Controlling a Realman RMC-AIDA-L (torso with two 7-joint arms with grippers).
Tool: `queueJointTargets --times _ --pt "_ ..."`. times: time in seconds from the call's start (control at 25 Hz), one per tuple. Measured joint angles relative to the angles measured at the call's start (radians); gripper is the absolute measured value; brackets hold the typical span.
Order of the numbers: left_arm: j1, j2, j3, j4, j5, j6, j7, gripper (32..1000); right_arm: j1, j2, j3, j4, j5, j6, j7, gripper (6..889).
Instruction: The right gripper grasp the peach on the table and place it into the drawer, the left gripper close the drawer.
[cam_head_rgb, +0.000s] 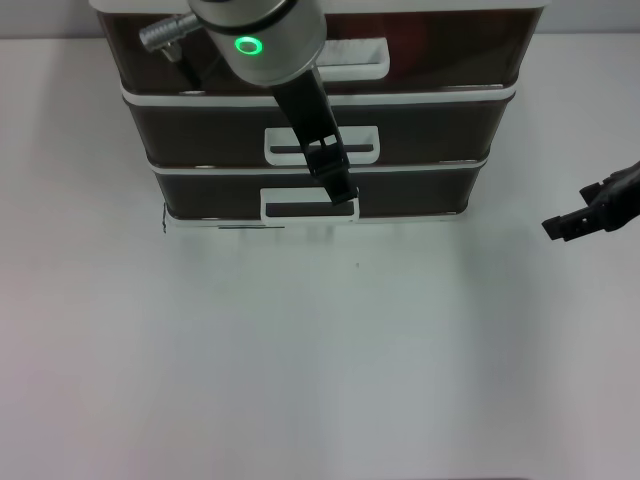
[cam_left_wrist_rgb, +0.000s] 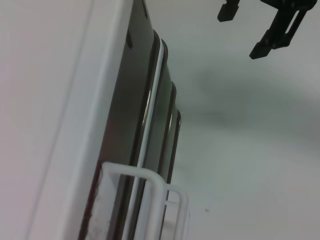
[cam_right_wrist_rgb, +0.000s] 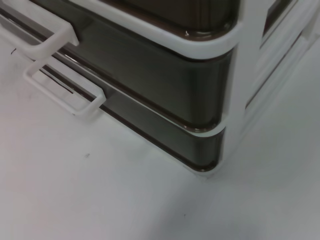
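Left gripper (cam_head_rgb: 343, 190), fingers open afaict, sits well above the bottom drawer (cam_head_rgb: 310, 190) handle, peach not visible, prob inside; risk: a skewed push jams it or shoves the cabinet (cam_head_rgb: 320, 110), while right gripper (cam_head_rgb: 568, 224), slightly apart, idles off to the side.

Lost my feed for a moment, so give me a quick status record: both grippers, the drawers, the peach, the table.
left gripper: in front of the cabinet, well above the lowest drawer's handle
right gripper: off to the cabinet's right, above the table, holding nothing
drawers: all three look pushed in
top drawer: reddish contents show through
peach: not visible in any view
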Motion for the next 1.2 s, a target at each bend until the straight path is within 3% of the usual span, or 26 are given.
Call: queueJointTargets --times 0.4,0.92,1.2 --pt "0.004 -0.0025 0.01 0.016 -0.017 -0.026 -0.006 814 0.0 0.0 0.0 0.0 0.0 0.0 0.0 772" --pt "0.025 -0.0025 0.012 0.074 -0.115 -0.096 -0.021 816 -0.002 0.0 -0.001 0.0 0.0 0.0 0.0 772" --pt "0.038 -0.0025 0.014 0.089 -0.131 -0.108 -0.029 817 -0.008 0.0 -0.004 0.0 0.0 0.0 0.001 772"
